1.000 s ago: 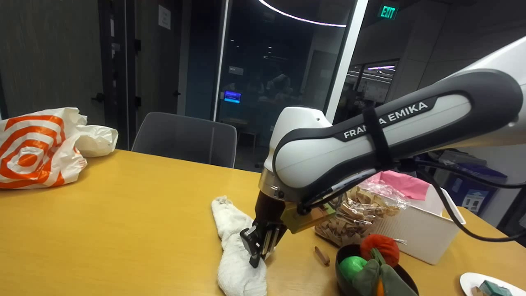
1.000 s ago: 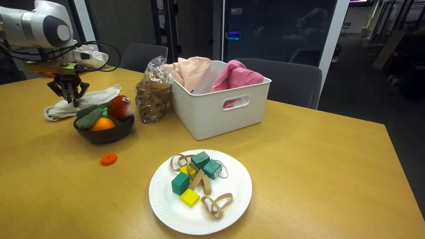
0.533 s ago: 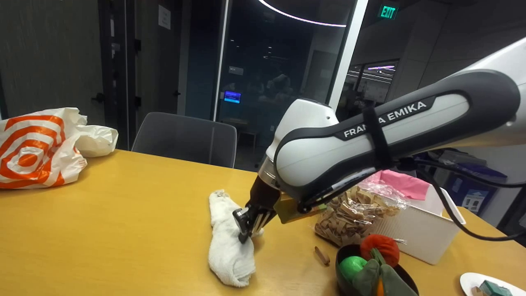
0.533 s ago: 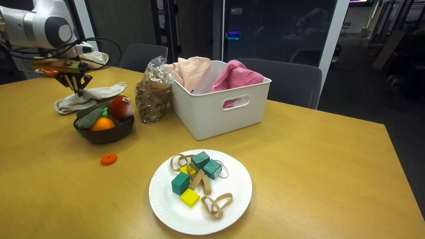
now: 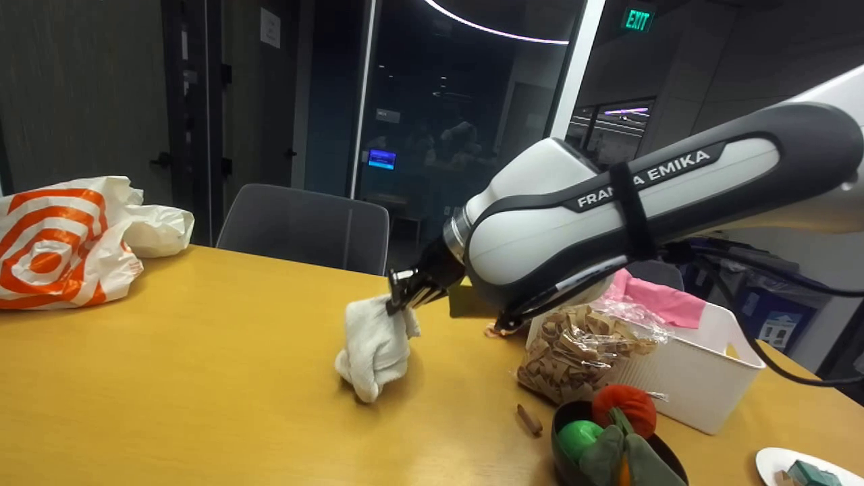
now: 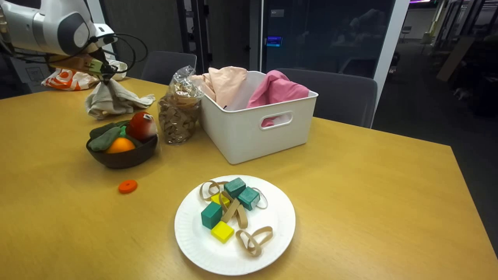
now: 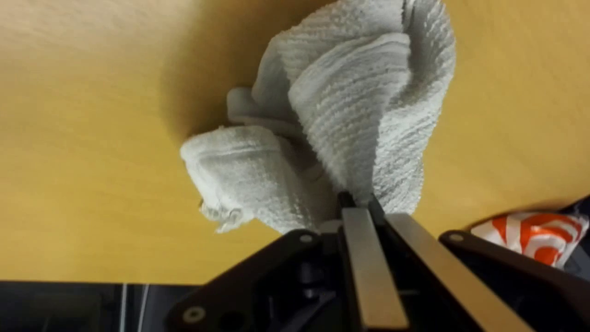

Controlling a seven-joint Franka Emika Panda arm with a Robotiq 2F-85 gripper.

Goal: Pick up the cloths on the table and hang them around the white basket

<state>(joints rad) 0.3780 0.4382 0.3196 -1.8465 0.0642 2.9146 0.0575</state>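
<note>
Exterior view shows the arm [image 5: 587,233] slanting downward, its tilted pincer [image 5: 397,304] clamped on the white cloth [image 5: 375,347].

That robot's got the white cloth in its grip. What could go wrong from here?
The gripper pinches the white cloth at one bunched spot, so it might slip free. The plastic bag of brown strips stands between the gripper and the white basket, so the hanging cloth could perhaps knock it over on the way. And the peach cloth and pink cloth already draped at the basket's rim might be dragged loose if brushed.
</note>
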